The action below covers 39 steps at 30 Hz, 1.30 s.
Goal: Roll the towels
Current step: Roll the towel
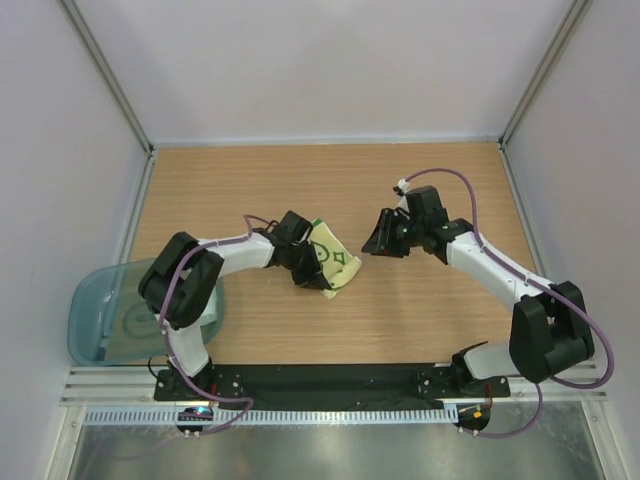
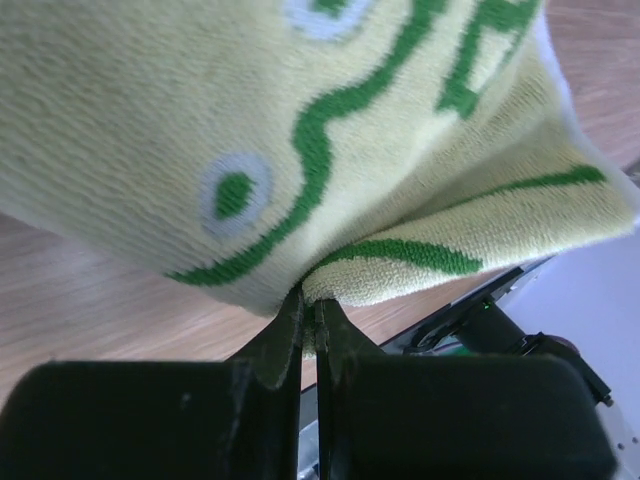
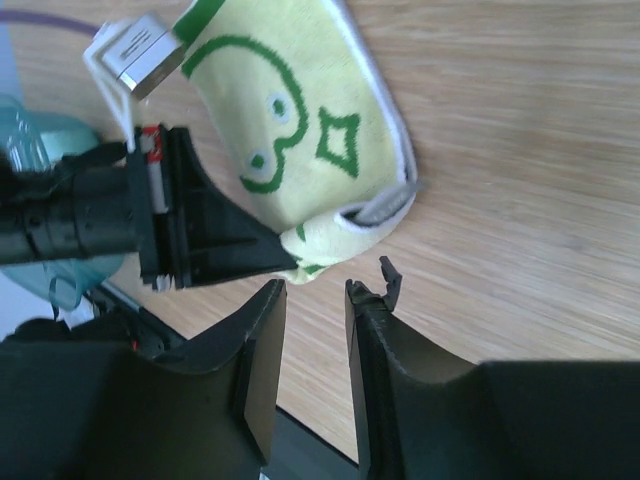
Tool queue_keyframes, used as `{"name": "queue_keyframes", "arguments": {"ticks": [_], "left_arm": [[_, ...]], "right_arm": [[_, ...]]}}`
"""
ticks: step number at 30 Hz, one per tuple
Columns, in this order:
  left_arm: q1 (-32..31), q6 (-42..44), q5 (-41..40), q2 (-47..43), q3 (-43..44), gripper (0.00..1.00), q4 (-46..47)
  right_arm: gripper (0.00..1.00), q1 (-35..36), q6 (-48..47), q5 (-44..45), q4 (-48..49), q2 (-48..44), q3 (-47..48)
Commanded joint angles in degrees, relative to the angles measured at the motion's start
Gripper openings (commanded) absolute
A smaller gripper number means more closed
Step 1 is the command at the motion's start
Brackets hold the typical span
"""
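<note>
Bin (image 1: 92,305) (contents unclear), L fingers (image 2: 284,338) pinching green-cream towel (image 2: 300,120), R fingers (image 3: 262,350) parted, empty.

left arm (image 1: 235,255) bent, jaws pinched tight | right arm (image 1: 490,265) extended, jaws parted

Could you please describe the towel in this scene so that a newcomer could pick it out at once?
Start at the wooden table and look just left of its centre, where the left gripper pinches a folded corner of the towel. It is the only cloth in view, pale yellow terry with green doodles, unlike the translucent teal bin at the left edge.
</note>
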Motion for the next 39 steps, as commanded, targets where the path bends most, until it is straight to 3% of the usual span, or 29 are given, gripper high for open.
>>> {"name": "queue_keyframes", "arguments": {"ticks": [1,12,34,39], "left_arm": [[1.2,-1.9,2.8,1.9,-0.8,0.0,1.5],[1.7,3.2,1.0,6.5,3.5,0.0,-4.0],[1.9,10.9,-2.6,9.3,10.5,0.01,-13.5],[1.8,14.5,-6.6,8.8,12.3,0.08,-17.2]], "right_arm": [[0.37,2.6,-0.6,-5.4,8.4,-0.9,-2.5],[0.31,9.5,-0.4,-5.3,15.7,7.3,-2.8],[0.25,3.7,-0.8,2.6,17.1,22.0,0.7],[0.25,3.7,0.2,4.2,17.0,24.2,0.2]]}}
